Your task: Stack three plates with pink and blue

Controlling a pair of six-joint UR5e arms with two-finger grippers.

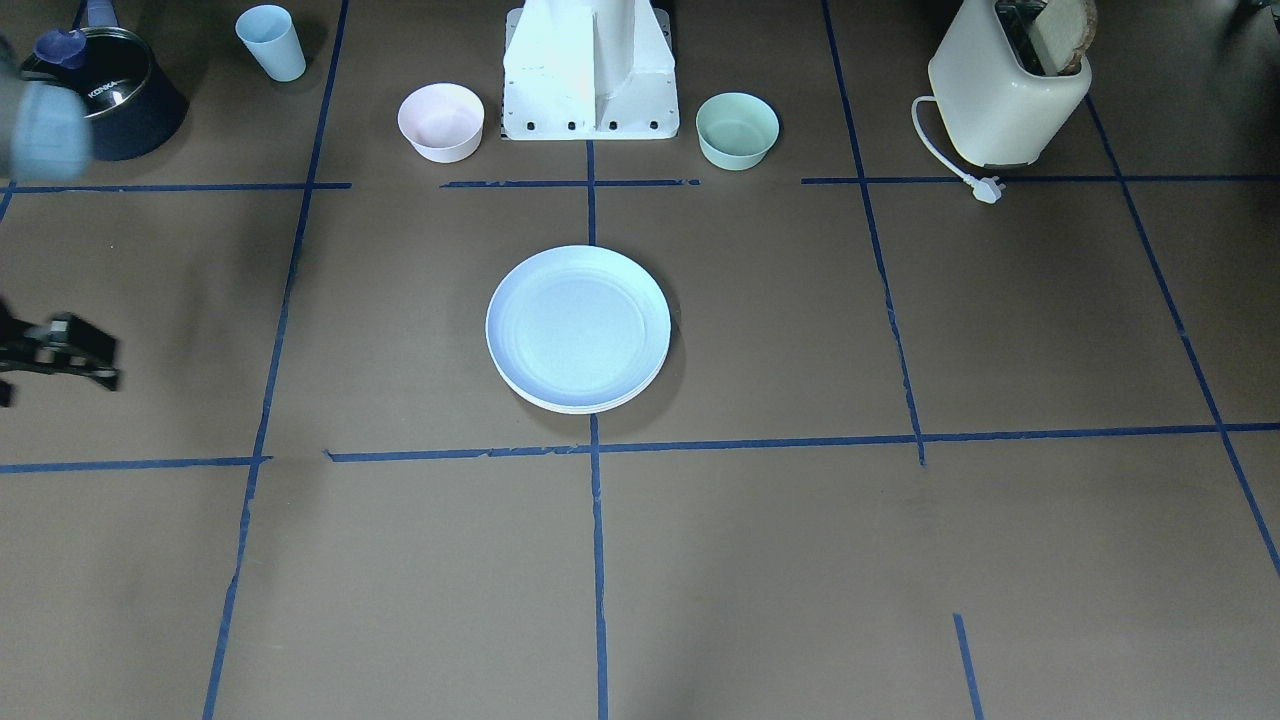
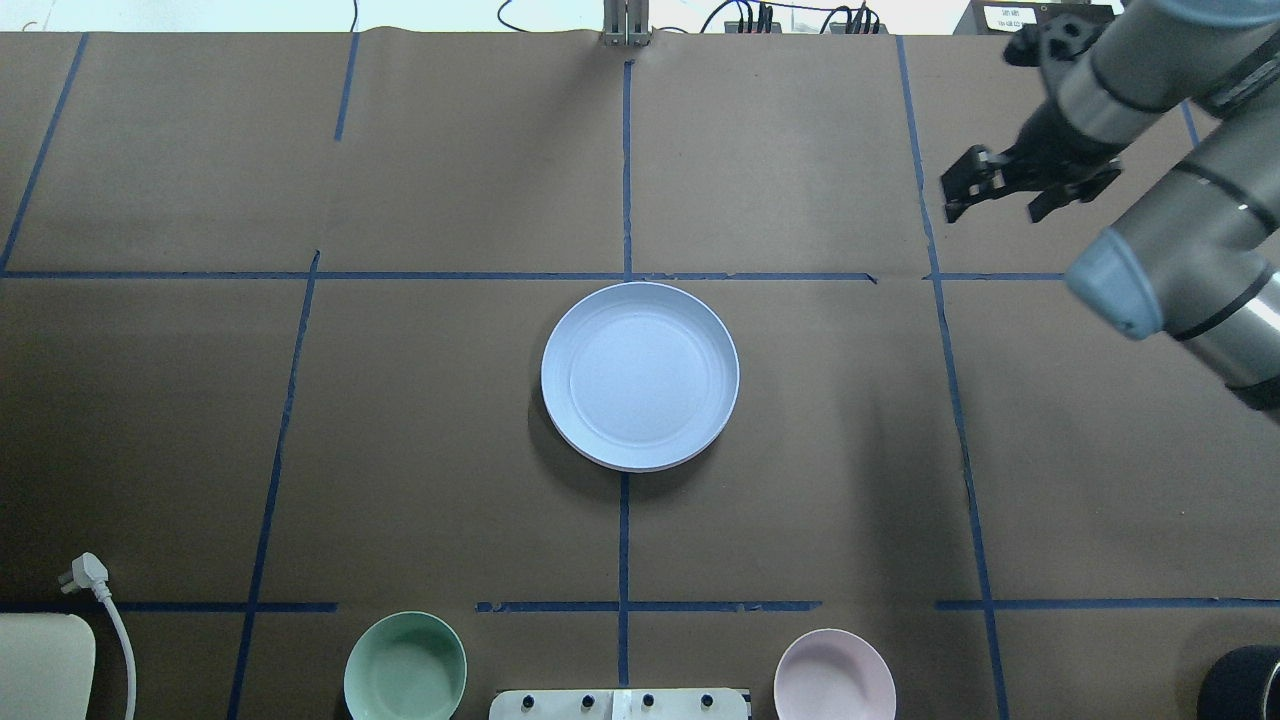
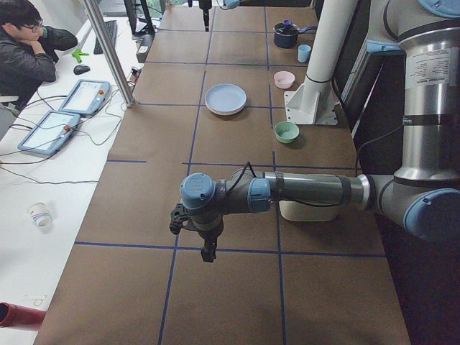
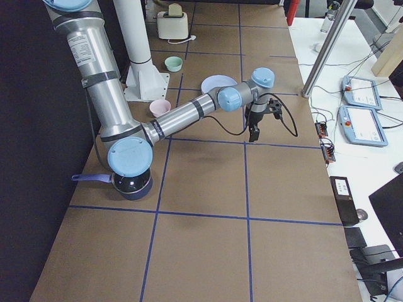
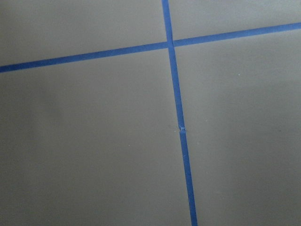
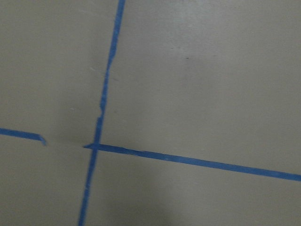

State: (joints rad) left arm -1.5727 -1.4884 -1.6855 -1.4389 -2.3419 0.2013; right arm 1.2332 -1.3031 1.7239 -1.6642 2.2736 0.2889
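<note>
A stack of plates lies at the table's middle, a light blue plate on top and a pale pink rim showing under it; it also shows in the overhead view. I cannot count the plates in the stack. My right gripper hangs over bare table far off to the robot's right of the stack, and shows at the left edge of the front view. It holds nothing, and its jaws stand wide open. My left gripper shows only in the exterior left view, over bare table far from the stack. It is wide open and empty.
A pink bowl and a green bowl flank the robot's base. A cream toaster with its cord, a blue cup and a dark pot stand along the robot's side. An operator sits beyond the table.
</note>
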